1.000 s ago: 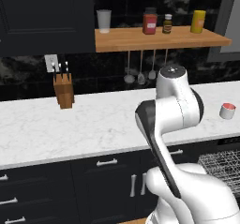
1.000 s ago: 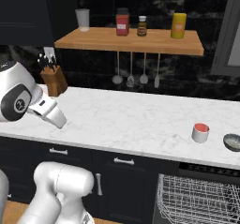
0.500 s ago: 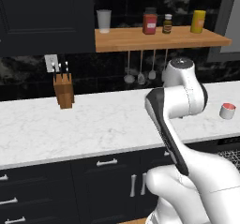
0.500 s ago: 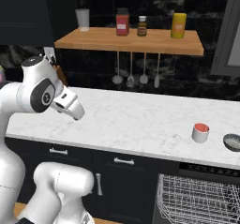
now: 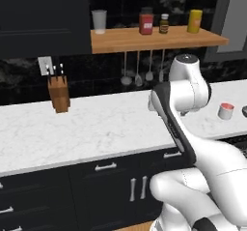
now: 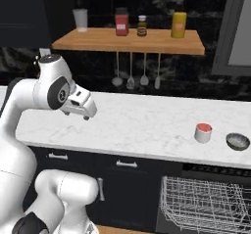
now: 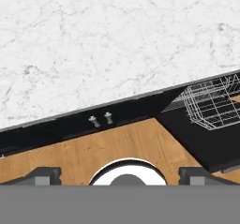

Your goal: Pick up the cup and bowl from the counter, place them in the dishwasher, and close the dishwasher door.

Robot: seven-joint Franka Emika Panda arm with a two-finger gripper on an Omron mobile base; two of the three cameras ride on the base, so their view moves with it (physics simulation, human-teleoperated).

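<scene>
The cup [image 6: 203, 132], white with a red inside, stands on the white marble counter [image 6: 142, 123] toward its right end, and it also appears as the cup [image 5: 225, 110]. Just right of it sits the grey bowl [image 6: 238, 141]. Below them the dishwasher [image 6: 206, 203] is open, its white wire rack pulled out. My gripper [image 6: 85, 113] hangs over the counter's left part, far left of the cup. From the hand camera, the gripper [image 7: 121, 175] is open, its fingertips [image 7: 44, 175] wide apart with nothing between them, above the counter edge. The rack [image 7: 211, 103] lies over the black dishwasher door [image 7: 206, 145].
A wooden shelf [image 6: 132, 39] above the counter carries a tumbler [image 6: 80, 18], two jars and a yellow canister [image 6: 178, 24]. Utensils [image 6: 137, 76] hang beneath it. A knife block [image 5: 59, 94] stands at the counter's back left. Dark drawers [image 6: 125, 167] run under the counter.
The arm has swung upward and the hand has travelled right along the counter's front. The whole scene has slid slightly left, so the base has shifted a little right.
</scene>
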